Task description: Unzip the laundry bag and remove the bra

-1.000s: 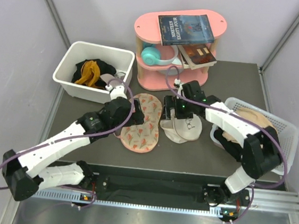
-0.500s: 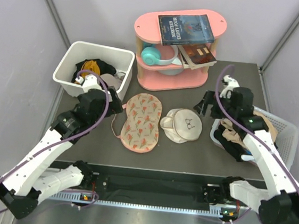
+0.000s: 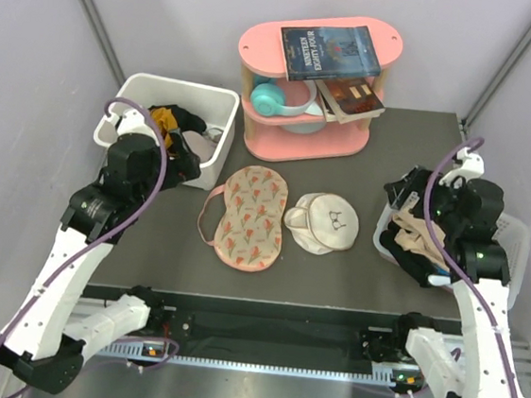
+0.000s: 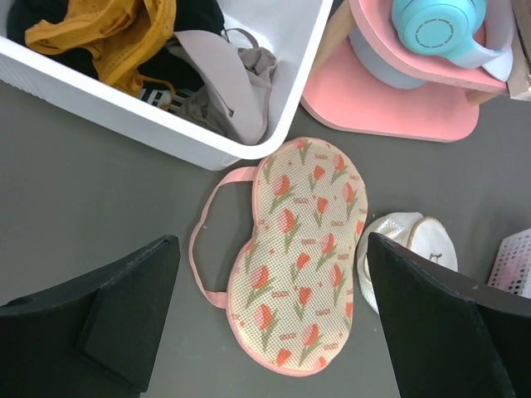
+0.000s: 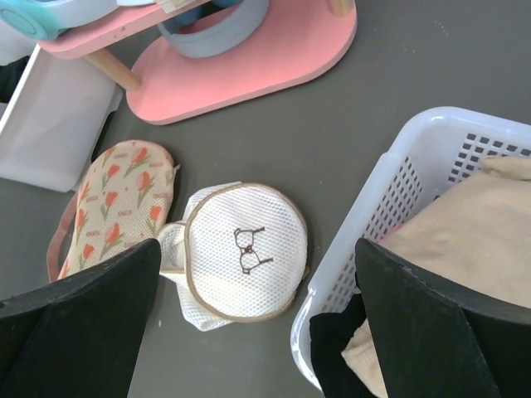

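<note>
The laundry bag [image 3: 322,224] lies on the dark table at the middle, round and cream-white, with a small bra drawing on top [image 5: 249,257]; a fold of mesh sticks out at its left. The left wrist view shows only part of it. The mustard-yellow bra [image 3: 165,117] lies in the white bin on black clothes [image 4: 108,33]. My left gripper [image 3: 185,167] hangs open beside the bin, high up, left of the floral piece [image 4: 272,249]. My right gripper [image 3: 406,200] hangs open at the basket's left rim, to the right of the bag [image 5: 257,249]. Neither holds anything.
A pink floral flat piece [image 3: 249,216] lies left of the bag. The white bin [image 3: 120,141] stands at the back left. A pink shelf [image 3: 300,146] with a book and headphones stands at the back. A white perforated basket [image 3: 518,235] with beige and black clothes stands at the right.
Both arms have drawn back from the middle and risen: the left toward the bin, the right from over the bag toward the basket. Both grippers stay open.
</note>
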You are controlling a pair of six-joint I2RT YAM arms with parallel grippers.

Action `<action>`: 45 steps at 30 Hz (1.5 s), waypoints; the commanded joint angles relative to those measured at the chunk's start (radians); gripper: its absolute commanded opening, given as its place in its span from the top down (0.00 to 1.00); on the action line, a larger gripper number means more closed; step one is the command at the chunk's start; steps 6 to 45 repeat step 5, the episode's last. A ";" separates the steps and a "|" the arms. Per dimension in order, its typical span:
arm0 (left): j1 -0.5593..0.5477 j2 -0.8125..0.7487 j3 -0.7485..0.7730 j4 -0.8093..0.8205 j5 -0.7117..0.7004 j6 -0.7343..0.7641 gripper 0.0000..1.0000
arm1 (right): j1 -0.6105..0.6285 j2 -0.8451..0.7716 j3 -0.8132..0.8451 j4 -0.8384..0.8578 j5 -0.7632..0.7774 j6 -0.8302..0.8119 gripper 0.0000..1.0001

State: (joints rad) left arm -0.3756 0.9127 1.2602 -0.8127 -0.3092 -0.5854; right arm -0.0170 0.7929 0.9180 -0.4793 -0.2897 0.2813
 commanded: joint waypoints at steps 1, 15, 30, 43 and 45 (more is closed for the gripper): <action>0.004 0.017 0.044 -0.039 -0.036 0.036 0.01 | -0.017 -0.020 -0.011 0.021 0.017 -0.004 0.00; 0.004 0.025 0.056 -0.029 -0.050 0.048 0.01 | -0.017 -0.018 -0.010 0.008 0.020 -0.028 0.00; 0.004 0.025 0.056 -0.029 -0.050 0.048 0.01 | -0.017 -0.018 -0.010 0.008 0.020 -0.028 0.00; 0.004 0.025 0.056 -0.029 -0.050 0.048 0.01 | -0.017 -0.018 -0.010 0.008 0.020 -0.028 0.00; 0.004 0.025 0.056 -0.029 -0.050 0.048 0.01 | -0.017 -0.018 -0.010 0.008 0.020 -0.028 0.00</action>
